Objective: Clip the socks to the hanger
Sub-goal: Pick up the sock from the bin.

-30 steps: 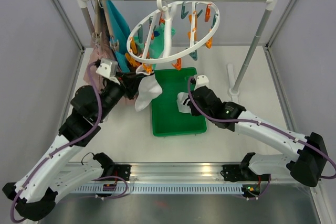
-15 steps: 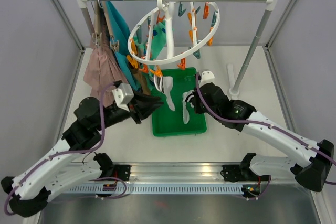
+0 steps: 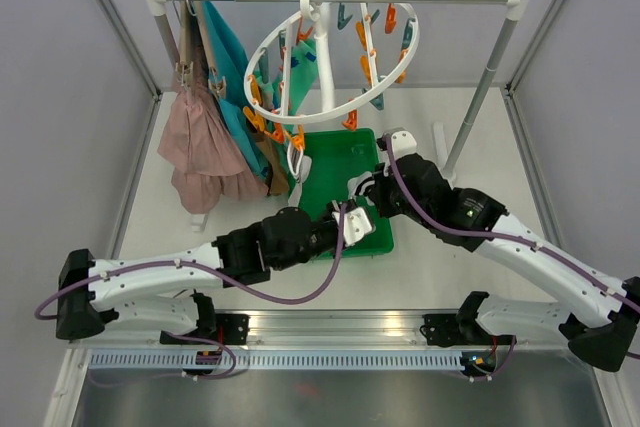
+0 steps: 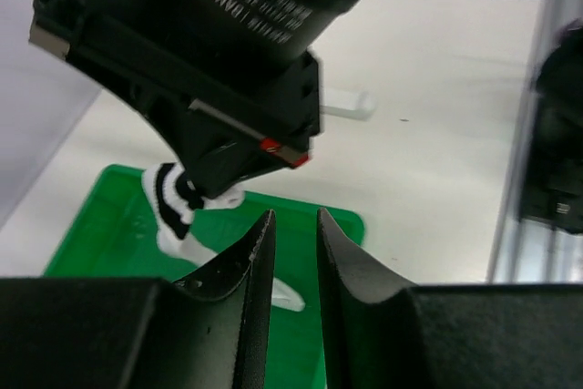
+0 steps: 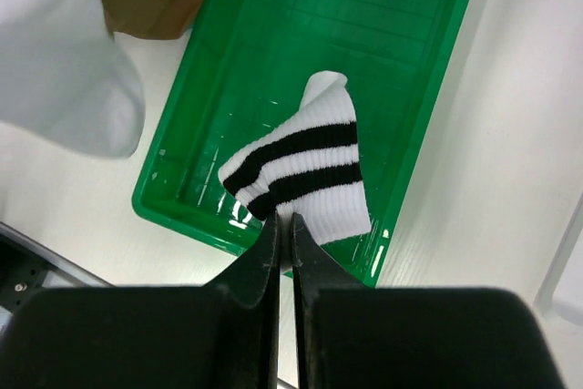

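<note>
While right gripper (image 5: 283, 218) pinches striped sock (image 5: 305, 170), left gripper (image 4: 293, 218) stands slightly ajar, seemingly empty

The left arm (image 3: 150, 272) and the right arm (image 3: 545, 261) both have long white links joined by rounded black joint housings. A thin purple cable (image 3: 290, 299) runs along each arm in loose loops. Each base (image 3: 205, 315) is black, with some thin dark wires beside it. A small white camera block (image 3: 358, 224) is fixed at each wrist. The left gripper (image 4: 293, 225) and the right gripper (image 5: 283, 225) have matt black fingers, broad at the root and narrowing to thin tips. One black motor housing (image 4: 237, 34) carries white printed letters and a small red mark.
</note>
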You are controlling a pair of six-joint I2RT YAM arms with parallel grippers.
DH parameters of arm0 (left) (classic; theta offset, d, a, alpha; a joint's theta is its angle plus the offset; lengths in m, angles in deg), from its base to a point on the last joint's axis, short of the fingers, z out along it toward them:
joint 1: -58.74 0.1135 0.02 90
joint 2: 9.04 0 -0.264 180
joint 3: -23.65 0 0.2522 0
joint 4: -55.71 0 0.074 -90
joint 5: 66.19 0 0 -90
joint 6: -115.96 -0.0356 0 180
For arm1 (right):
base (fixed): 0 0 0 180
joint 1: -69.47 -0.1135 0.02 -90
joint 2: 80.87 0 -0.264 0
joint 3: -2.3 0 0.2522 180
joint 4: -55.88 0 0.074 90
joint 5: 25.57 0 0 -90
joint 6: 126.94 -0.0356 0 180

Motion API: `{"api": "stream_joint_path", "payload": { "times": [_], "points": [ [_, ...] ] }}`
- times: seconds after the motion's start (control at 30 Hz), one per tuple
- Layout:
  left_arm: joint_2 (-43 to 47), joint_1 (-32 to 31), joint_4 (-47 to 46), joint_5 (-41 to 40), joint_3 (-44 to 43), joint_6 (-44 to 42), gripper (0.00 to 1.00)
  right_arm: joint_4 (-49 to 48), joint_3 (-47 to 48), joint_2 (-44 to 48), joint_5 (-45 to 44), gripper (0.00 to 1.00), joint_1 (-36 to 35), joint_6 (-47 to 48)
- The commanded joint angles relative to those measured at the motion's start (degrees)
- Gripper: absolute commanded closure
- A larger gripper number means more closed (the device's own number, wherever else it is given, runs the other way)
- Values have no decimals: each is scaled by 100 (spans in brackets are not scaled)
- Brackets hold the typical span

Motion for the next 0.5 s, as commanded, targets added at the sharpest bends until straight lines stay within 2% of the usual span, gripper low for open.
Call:
{"api": "stream_joint_path", "payload": {
  "times": [0.0, 0.17, 0.33, 0.47],
  "points": [
    [-286, -80, -897, -1309, 41, -748, 70, 277, 382, 235, 172, 100, -32, 96],
    [-410, -80, -1381, -1889, 217, -1301, 66, 418, 532, 297, 330, 100, -32, 105],
    [-437, -88, -1636, -1970, 402, -1698, 63, 471, 637, 341, 436, 100, -32, 105],
    [-445, -71, -1787, -1733, 499, -1874, 61, 489, 708, 332, 515, 100, -32, 114]
  ]
}}
